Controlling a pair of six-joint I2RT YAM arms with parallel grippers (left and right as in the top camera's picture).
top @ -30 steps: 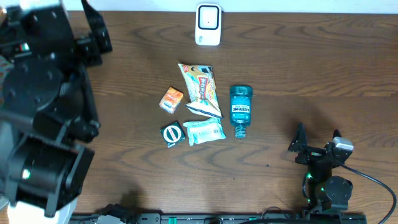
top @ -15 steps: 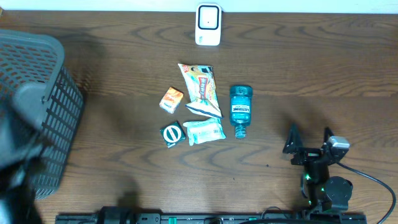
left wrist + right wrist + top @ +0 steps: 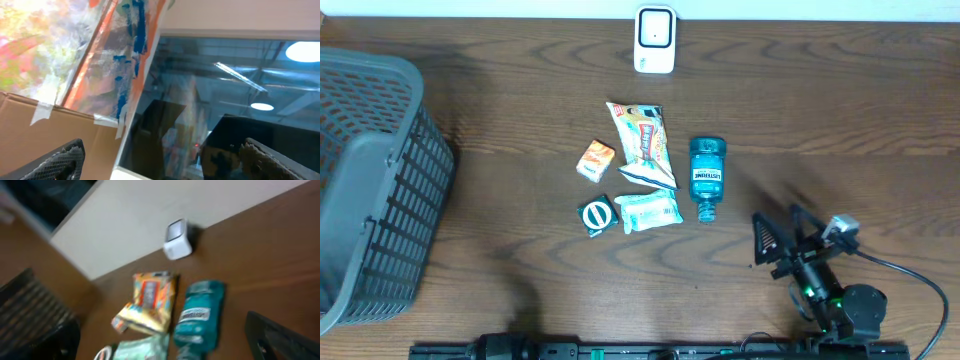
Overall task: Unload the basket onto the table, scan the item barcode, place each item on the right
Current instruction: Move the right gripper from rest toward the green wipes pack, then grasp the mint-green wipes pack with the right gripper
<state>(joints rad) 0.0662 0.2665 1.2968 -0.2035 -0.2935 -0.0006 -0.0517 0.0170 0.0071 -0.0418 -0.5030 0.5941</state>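
A white barcode scanner [image 3: 655, 40] stands at the table's far edge. Below it lie the items: a yellow snack bag [image 3: 642, 145], a small orange box [image 3: 596, 160], a teal mouthwash bottle [image 3: 707, 178], a pale green packet [image 3: 648, 212] and a dark green round-labelled piece [image 3: 598, 216]. My right gripper [image 3: 780, 238] hovers open, right of the bottle, and holds nothing. Its wrist view is blurred and shows the scanner [image 3: 177, 239], snack bag [image 3: 150, 302] and bottle [image 3: 200, 315] ahead. My left gripper [image 3: 162, 160] is open, points off the table and does not show in the overhead view.
A grey mesh basket [image 3: 370, 190] stands at the left side of the table. A black cable [image 3: 920, 290] runs from the right gripper's wrist camera to the front edge. The left wrist view shows only cardboard, a painted panel and a dark window.
The left arm has swung out of the overhead view, uncovering the basket. The right gripper has moved left toward the items and tipped over.
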